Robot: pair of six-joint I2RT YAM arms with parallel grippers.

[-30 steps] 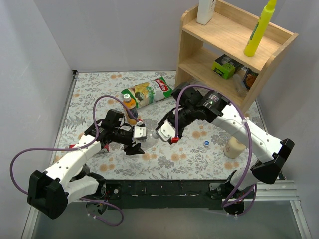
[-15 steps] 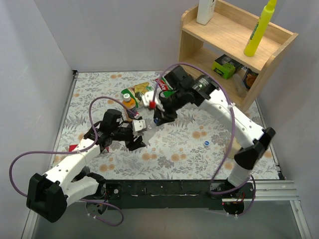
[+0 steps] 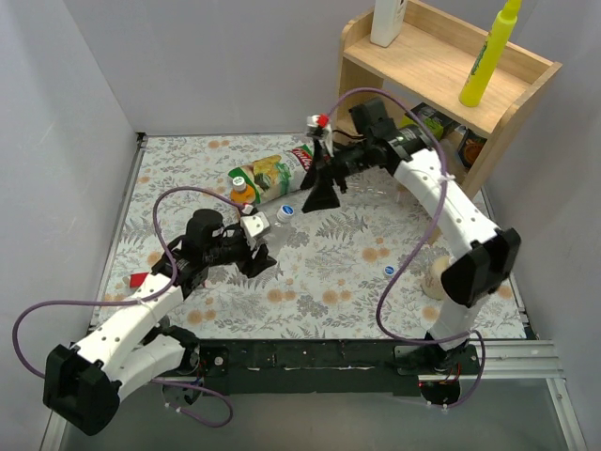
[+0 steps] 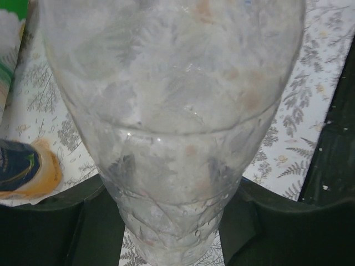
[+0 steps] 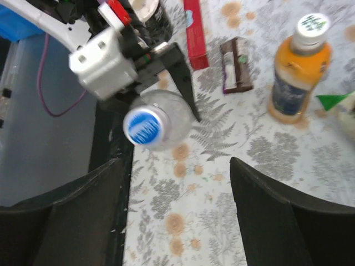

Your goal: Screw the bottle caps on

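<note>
Clear bottle: (image 4: 172, 111) upright, a little to 10 o'clock of the middle of the mat in the top view.
Blue cap: (image 3: 285, 214) sits on that bottle's neck; how tight it is cannot be told.
Left gripper: (image 4: 172, 213) fingers drawn narrow onto the clear bottle's lower body.
Right gripper: (image 5: 176, 163) fingers spread wide with nothing between them, in the air at 1 o'clock of the bottle.
Orange bottle: (image 3: 244, 195) upright at 10 o'clock of the held bottle, with a whitish-green cap (image 3: 238, 180) on top.
Loose blue cap: (image 3: 389, 271) flat on the mat at 4 o'clock, well apart.
Chip bag: (image 3: 282, 172) lying at 12 o'clock, just beside the orange bottle.
In the way: the right arm crosses the right half and partly hides a cream bottle (image 3: 435, 280).
Shelf: (image 3: 427, 66) wooden, at 2 o'clock; a yellow bottle (image 3: 488, 56) leans on its top board.
Surface: floral mat (image 3: 329, 296).
Room: pale walls (image 3: 94, 94).
</note>
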